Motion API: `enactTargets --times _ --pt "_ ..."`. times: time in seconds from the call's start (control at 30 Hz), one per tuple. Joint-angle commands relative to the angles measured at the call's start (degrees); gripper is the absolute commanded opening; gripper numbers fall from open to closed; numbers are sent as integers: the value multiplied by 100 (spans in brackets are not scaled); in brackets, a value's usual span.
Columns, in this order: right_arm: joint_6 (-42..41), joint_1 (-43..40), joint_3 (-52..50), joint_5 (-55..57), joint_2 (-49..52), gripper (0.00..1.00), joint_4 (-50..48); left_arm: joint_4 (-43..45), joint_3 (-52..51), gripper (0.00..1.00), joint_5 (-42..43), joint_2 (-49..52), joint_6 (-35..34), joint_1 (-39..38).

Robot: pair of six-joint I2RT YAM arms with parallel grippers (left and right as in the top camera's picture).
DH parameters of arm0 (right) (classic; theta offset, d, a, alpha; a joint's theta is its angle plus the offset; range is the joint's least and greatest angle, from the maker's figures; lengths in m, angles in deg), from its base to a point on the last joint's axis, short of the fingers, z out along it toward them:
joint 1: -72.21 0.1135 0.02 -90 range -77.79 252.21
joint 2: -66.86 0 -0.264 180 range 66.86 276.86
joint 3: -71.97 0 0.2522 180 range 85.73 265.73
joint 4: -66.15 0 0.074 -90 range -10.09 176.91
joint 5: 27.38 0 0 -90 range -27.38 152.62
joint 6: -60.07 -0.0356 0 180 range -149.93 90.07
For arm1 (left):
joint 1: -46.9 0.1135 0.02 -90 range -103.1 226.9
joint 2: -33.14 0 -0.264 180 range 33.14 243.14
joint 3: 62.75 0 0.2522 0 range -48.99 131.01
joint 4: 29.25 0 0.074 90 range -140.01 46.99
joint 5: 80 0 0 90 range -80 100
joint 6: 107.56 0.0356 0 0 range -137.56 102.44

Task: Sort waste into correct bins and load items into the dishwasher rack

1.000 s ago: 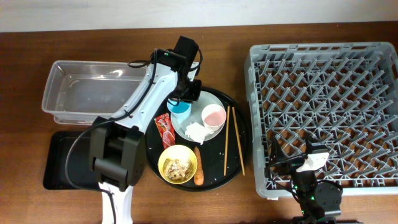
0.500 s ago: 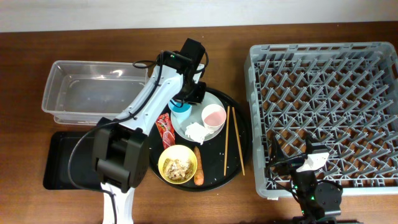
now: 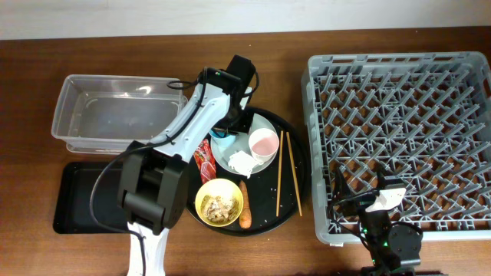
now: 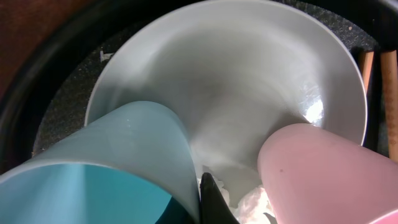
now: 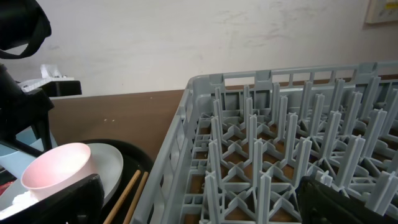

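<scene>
Pinching blue cup [image 4: 115, 146] wall, left end effector [image 4: 202, 208] closed.

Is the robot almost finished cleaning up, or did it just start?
Just starting. Nothing is done: the rack, clear tub and flat black tray look empty. The left tool is pinching the blue cup. The pink cup, plate, yellow bowl, chopsticks, wrapper, tissue and carrot wait on the round tray.

On round tray [image 3: 265, 201]: plate [image 3: 239, 143] bearing left cup [image 4: 124, 143], right cup [image 3: 262, 143], tissue [image 3: 241, 162]; chopsticks [image 3: 280, 172] right of plate, bowl [image 3: 202, 192] before it; rack [image 3: 383, 115] farther right, tub [image 3: 107, 115] left.
</scene>
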Motion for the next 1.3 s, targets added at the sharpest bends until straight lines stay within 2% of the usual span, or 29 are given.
enactTargets --times 0.0,0.1,0.23,0.3,0.33,0.4,0.43,0.53,0.57,0.63,0.77,0.8,0.87,0.9,0.97,1.07,1.1,1.17,1.27 --pt "-17 -22 -28 11 -39 98 26 7 -31 1 -369 66 -7 -15" --pt "-17 -22 -28 11 -39 98 26 -214 374 1 -490 4 -4 90" --pt "-15 -22 -28 13 -39 98 22 -1309 2133 0 -267 -216 -4 304" --pt "-17 -22 -28 11 -39 98 24 -1888 2942 0 656 -297 229 514" --pt "-17 -22 -28 9 -39 98 24 -2020 3261 0 1364 -308 608 654" --pt "-214 -22 -28 -146 -39 98 20 -2085 3558 0 3324 -310 1325 1152" --pt "-780 -22 -28 -450 -39 98 -15 -2192 3554 0 4553 -310 1794 1456" --pt "-1563 -22 -26 -2549 -39 98 -501 -2896 3536 0 6614 -310 2983 2306" --pt "-2216 -22 -24 -2894 -39 98 -765 -3152 3536 0 6793 -310 3263 2476" --pt "-2966 -22 157 -3348 -39 98 -1259 -3318 3532 0 6760 -310 3467 2638" --pt "-2949 -22 1375 -3554 186 98 -997 -3318 3532 0 6784 -310 3497 2581" --pt "-2868 -22 1853 -3810 516 98 -586 -3318 3532 0 6784 -310 3497 2544" --pt "-2260 -22 3300 -4708 1893 99 970 -3316 3532 0 6791 -310 3495 2446" --pt "-1947 -22 4006 -4791 2623 98 1773 -3318 3532 0 6791 -310 3495 2391" --pt "-1755 -22 4894 -4800 3792 98 2273 -3316 3532 0 6787 -310 3497 2260" --pt "-1921 -22 5320 -5038 5003 98 2203 -3318 3532 0 6784 -310 3497 2055" --pt "-1596 -15 5320 -5462 5379 99 1982 -3318 3532 0 6787 -310 3495 2004" --pt "-763 -17 5320 -7237 6142 94 1283 -3318 3532 0 6832 -310 3493 1862" --pt "-726 -17 5320 -8378 7138 86 243 -3318 3532 0 7204 -310 3493 1510"
